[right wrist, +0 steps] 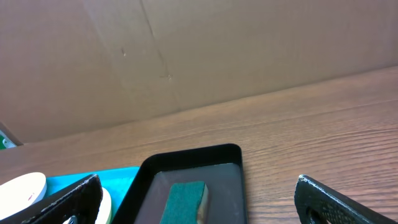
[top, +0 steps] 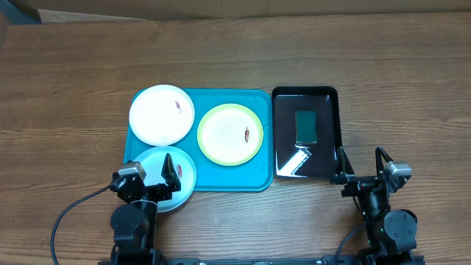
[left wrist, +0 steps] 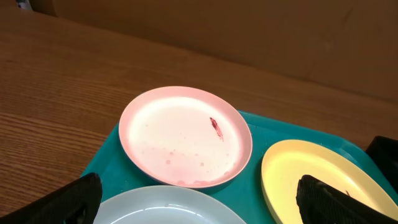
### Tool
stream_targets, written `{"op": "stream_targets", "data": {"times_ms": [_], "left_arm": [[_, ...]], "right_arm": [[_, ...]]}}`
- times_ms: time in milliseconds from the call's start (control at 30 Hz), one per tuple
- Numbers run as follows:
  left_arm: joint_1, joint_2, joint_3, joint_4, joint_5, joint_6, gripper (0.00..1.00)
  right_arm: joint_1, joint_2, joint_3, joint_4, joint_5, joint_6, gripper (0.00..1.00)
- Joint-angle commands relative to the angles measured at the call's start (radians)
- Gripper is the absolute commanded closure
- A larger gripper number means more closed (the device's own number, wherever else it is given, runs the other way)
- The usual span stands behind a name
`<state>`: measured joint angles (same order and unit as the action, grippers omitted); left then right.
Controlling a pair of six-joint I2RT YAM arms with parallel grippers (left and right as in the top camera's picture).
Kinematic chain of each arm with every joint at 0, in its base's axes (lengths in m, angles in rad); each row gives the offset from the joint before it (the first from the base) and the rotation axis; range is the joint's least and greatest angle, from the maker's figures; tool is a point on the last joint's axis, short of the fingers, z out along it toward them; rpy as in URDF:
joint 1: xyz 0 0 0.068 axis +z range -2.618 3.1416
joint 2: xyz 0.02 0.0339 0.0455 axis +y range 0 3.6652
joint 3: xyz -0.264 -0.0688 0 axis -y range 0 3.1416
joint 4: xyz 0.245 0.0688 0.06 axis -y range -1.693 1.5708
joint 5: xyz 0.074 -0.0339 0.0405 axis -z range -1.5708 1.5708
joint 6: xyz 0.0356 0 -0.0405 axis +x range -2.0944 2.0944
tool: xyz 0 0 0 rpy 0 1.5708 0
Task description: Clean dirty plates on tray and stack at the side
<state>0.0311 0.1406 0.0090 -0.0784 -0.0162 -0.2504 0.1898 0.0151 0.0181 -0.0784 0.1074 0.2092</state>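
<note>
Both grippers are held wide open and nothing is grasped. The left gripper (top: pixel 147 179) is poised over the near-left corner of the tray (top: pixel 259 178). The right gripper (top: pixel 362 168) is over the tabletop, just beside the near-right corner of the black tray (top: pixel 327 110).

The blue plate (top: pixel 184 184) is found beneath the left gripper at the tray's near-left corner, overhanging its near edge. It is soiled with a red-brown smear. Farther on, the green-rimmed plate (top: pixel 229 134) lies toward the tray's right edge and is marked by a red-brown smear. The white plate (top: pixel 162 114), likewise smeared, sits at the far-left corner. The sponge (top: pixel 305 126) lies untouched in the black tray.

Nothing is judged done: no plate is wiped, and none is stacked at the side.
</note>
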Motion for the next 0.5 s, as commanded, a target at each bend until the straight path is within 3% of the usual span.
{"op": "stream_targets", "data": {"times_ms": [0,300,467], "left_arm": [[-0.006,0.003,-0.004,0.003,-0.01,0.023,0.0],[-0.006,0.003,-0.004,0.005,-0.008,0.023,0.0],[-0.006,0.003,0.047,-0.021,0.102,0.023,0.0]], "right_arm": [[-0.004,-0.003,-0.01,0.005,-0.005,-0.004,0.0],[-0.004,-0.003,-0.01,0.005,-0.005,-0.004,0.0],[-0.004,-0.003,-0.01,0.005,-0.005,-0.004,0.0]]}}
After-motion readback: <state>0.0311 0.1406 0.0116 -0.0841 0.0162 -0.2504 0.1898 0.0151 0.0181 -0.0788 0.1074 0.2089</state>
